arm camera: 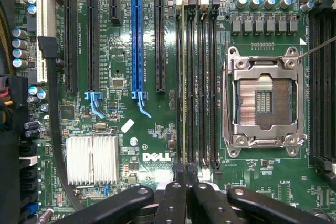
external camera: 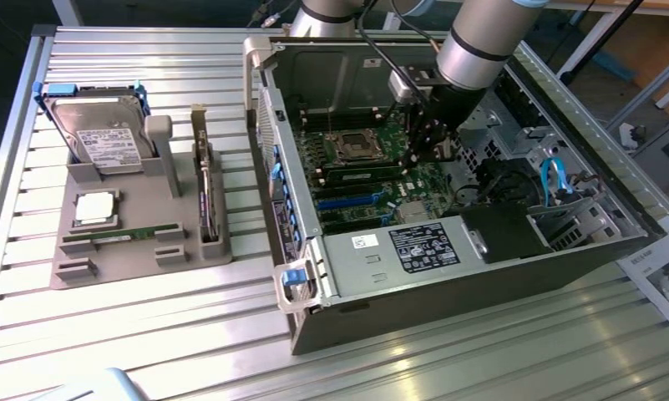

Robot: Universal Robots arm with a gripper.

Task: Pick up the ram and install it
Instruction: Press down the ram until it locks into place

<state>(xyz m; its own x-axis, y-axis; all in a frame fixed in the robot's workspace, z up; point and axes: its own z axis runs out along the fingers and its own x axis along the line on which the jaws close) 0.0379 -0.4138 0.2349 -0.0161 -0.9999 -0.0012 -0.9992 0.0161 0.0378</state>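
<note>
The ram (arm camera: 182,82) stands edge-on as a thin pale-green strip in the memory slot farthest from the processor socket (arm camera: 264,100). My gripper (arm camera: 185,174) is shut, its two black fingertips pressed together right over one end of that strip; whether they touch it I cannot tell. In the exterior view the arm reaches down into the open computer case (external camera: 446,276), and the gripper (external camera: 423,160) hangs just above the motherboard (external camera: 362,188) beside the memory slots.
A grey holder tray (external camera: 111,267) at the exterior view's left carries a hard drive (external camera: 106,138), a square silver chip (external camera: 94,207), a slim green board strip (external camera: 120,237) and an upright card (external camera: 206,200). Case walls, cables (external camera: 551,180) and a grey power unit (external camera: 507,234) surround the arm.
</note>
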